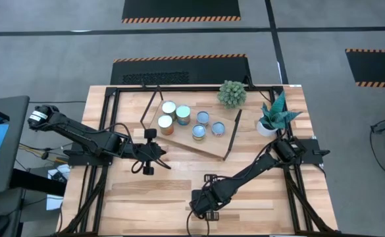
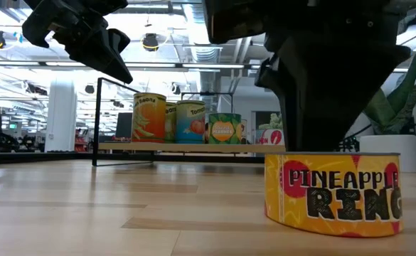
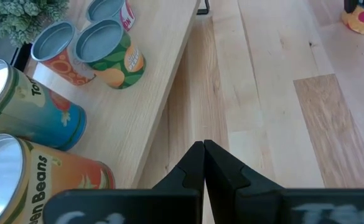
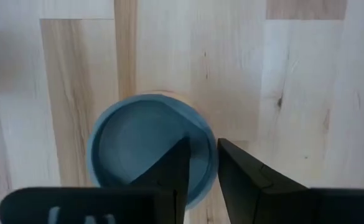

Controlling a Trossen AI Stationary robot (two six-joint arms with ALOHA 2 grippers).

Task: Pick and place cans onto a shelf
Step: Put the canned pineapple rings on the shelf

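Note:
A short yellow pineapple can (image 2: pixel 333 193) with a blue-grey top (image 4: pixel 147 149) stands upright on the tabletop near the front edge. My right gripper (image 4: pixel 201 167) points straight down over it, open. One finger is above the can's top and the other is outside its rim. In the high view the arm hides this can. Several cans (image 1: pixel 183 115) stand upright on the light wood shelf (image 1: pixel 179 140) at mid table. My left gripper (image 3: pixel 203 152) is shut and hangs in the air just off the shelf's left near edge (image 1: pixel 146 158). My right gripper straddles the can's rim (image 4: pixel 208 140) from above, one finger (image 4: pixel 172 165) over the lid and one finger (image 4: pixel 244 174) outside the wall. I cannot tell whether either finger touches the can. The can stands flat on the table.
A bushy green plant (image 1: pixel 232 93) and a leafy plant in a white pot (image 1: pixel 271 122) stand at the far right of the table. The shelf's black rod legs (image 1: pixel 231 135) stand beside the cans. Bare planks (image 1: pixel 146 194) lie at the near left.

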